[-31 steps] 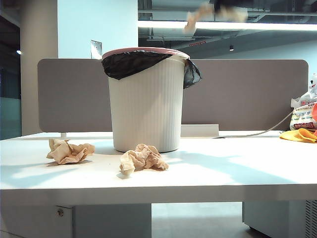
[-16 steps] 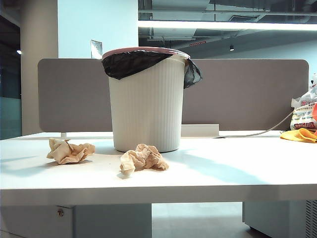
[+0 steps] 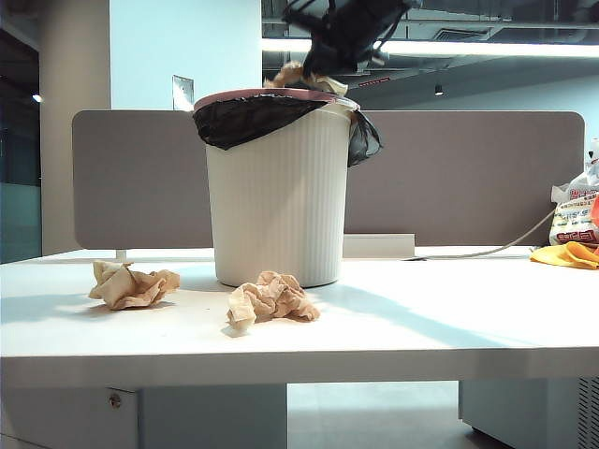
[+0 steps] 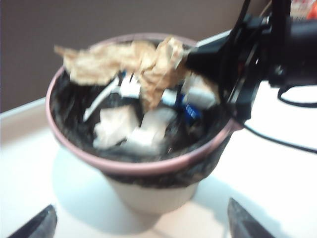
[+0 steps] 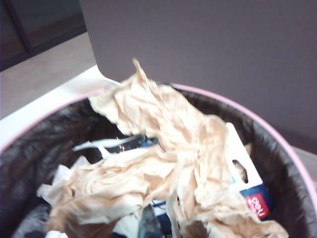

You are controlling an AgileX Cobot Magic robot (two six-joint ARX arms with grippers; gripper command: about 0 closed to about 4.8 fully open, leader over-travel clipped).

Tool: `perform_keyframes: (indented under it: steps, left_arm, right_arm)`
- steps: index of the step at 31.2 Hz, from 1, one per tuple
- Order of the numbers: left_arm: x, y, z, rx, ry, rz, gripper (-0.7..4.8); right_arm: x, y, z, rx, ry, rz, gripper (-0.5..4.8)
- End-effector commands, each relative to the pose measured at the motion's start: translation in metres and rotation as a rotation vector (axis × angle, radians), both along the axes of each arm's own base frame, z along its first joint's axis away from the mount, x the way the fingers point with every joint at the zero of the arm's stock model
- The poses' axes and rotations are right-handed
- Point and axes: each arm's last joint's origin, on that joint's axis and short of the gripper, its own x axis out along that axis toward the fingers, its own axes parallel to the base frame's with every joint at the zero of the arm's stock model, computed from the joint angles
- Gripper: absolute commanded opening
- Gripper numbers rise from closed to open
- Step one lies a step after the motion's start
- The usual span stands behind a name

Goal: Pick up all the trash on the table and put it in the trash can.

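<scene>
Right gripper (image 4: 190,59) jaws clamping paper wad (image 5: 163,148) over trash can (image 3: 276,178) rim, left gripper (image 4: 141,225) jaws wide nearby.

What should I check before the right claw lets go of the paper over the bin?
1. Right claw over the bin mouth: ok.
2. Right claw shut on the paper wad: ok.
3. Wad fully inside the rim: cannot tell; part shows above it.
4. Left claw open and clear of the bin: ok.
5. Room left in the bin: ok, though other waste lies inside.
6. Trash left on the table: not ok; two wads remain.
</scene>
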Motion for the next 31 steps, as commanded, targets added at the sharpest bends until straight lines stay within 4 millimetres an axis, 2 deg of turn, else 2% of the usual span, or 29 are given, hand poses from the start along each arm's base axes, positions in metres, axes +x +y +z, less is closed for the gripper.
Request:
perform_keyframes:
  steps: [1,3,4,5,6,7,8,9,22,27,31]
  left_arm:
    - [0.000,0.001,-0.001,0.002,0.018,0.006,4.79]
    - [0.000,0.001,-0.001,0.002,0.017,0.006,4.79]
    - [0.000,0.001,-0.001,0.002,0.017,0.006,4.79]
    - [0.000,0.001,-0.001,0.002,0.018,0.006,4.79]
    - [0.000,0.001,-0.001,0.002,0.018,0.006,4.79]
    - [0.000,0.001,-0.001,0.002,0.018,0.006,4.79]
    - [0.000,0.001,-0.001,0.002,0.019,0.006,4.79]
    - [0.000,0.001,-0.001,0.002,0.019,0.006,4.79]
    - [-0.004,0.003,-0.009,0.037,0.099,0.006,4.79]
    - [-0.006,0.004,-0.013,0.059,0.150,0.006,4.79]
    - [-0.007,0.004,-0.014,0.060,0.154,0.006,4.79]
  right_arm:
    - [0.000,0.001,0.005,0.018,-0.040,0.008,-0.01]
    - [0.001,0.001,0.007,0.019,-0.057,0.008,0.01]
    - [0.001,0.001,0.007,0.021,-0.068,0.009,0.24]
    - [0.001,0.002,0.009,0.025,-0.079,0.010,0.92]
    - [0.000,0.003,0.010,0.030,-0.088,0.013,2.18]
    - [0.000,0.003,0.011,0.033,-0.094,0.015,3.09]
    - [0.000,0.003,0.012,0.034,-0.097,0.016,3.64]
    - [0.000,0.003,0.012,0.034,-0.095,0.018,3.89]
    - [-0.002,0.002,0.003,-0.023,-0.027,0.028,3.91]
    - [-0.009,0.001,-0.003,-0.254,-0.031,-0.068,3.91]
    - [-0.019,0.006,0.004,-0.482,-0.125,-0.138,3.91]
